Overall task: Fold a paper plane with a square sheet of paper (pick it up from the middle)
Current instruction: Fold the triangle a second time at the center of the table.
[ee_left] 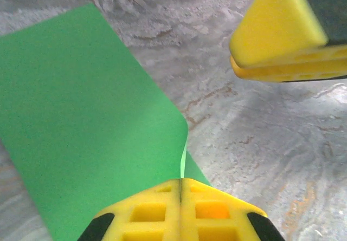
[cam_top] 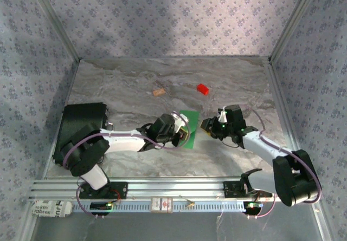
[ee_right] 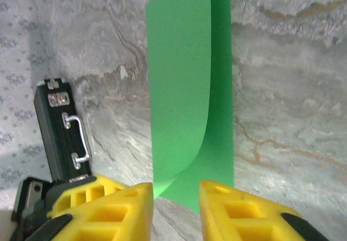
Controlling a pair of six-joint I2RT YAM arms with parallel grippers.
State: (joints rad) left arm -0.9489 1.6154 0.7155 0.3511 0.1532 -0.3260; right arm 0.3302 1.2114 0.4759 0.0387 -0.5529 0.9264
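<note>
Left tool (ee_left: 180, 186) of mine pinches shut on the raised edge of the square sheet of paper (ee_left: 81, 116), which curls over itself on the counter (ee_left: 271, 143) near its middle. Right tool (ee_right: 176, 192) faces it from just beside, jaws apart, holding nothing.

Plain bright green square sheet of paper (ee_left: 81, 116) — grey marbled table (cam_top: 135, 84), red block (cam_top: 203, 89), black case (cam_top: 81, 123)

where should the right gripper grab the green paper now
Probably the near end of the square sheet of paper, where the curled-over layer meets the lower one, coming in from the right. The left gripper pinches the opposite side, and that end lies just ahead of the open right gripper.
</note>
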